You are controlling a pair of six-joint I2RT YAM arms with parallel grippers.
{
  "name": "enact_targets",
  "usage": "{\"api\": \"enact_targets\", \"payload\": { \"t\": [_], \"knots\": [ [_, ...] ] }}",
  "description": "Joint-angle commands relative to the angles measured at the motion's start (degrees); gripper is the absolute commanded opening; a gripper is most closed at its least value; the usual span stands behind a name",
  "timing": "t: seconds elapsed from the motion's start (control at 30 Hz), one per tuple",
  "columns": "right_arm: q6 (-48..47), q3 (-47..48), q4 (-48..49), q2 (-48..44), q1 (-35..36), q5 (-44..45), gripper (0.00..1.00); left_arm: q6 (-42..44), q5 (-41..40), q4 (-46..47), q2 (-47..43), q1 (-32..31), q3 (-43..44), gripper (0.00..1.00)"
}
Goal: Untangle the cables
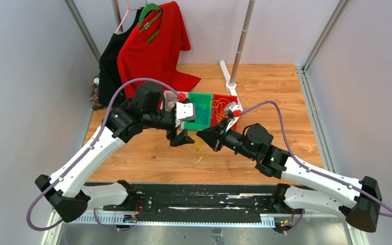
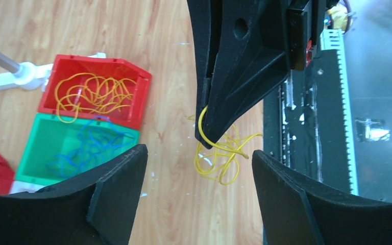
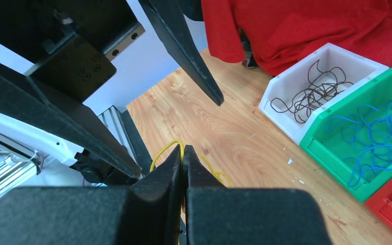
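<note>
**Right end effector (image 2: 210, 133) pinches yellow cable bundle (image 2: 219, 162); left end effector (image 2: 199, 153) open**

Its jaws are shut on one loop; the other loops hang in the air directly beneath its tips. Spread wide and empty, the left end effector frames those loose loops between its fingers, seemingly nearest to take them.

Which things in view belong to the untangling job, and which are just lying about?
Job: yellow cable pinched in right gripper; open left gripper; red bin of yellow cables; green bin of blue cables; white bin of brown cables.
Lying about: red shirt; black shirt; green hanger; pole stand.
</note>
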Motion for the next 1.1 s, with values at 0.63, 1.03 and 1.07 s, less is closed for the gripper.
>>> {"api": "enact_targets", "payload": {
  "t": [0.63, 1.03, 1.07],
  "knots": [
    [1.20, 3.30, 4.29, -1.51, 1.95, -2.65, 0.01, -15.56, 4.55, 9.73, -3.04, 0.18, -7.62, 0.28],
    [-0.29, 1.22, 3.21, -1.94, 2.00, 4.26, 0.03, -15.17, 0.86, 9.27, -4.87, 1.14, -6.01, 0.01],
    [-1.02, 0.94, 3.01, -1.74, 2.00, 5.99, 0.03, -14.94, 1.52, 8.94, -5.06, 1.14, -5.74, 0.01]
  ]
}}
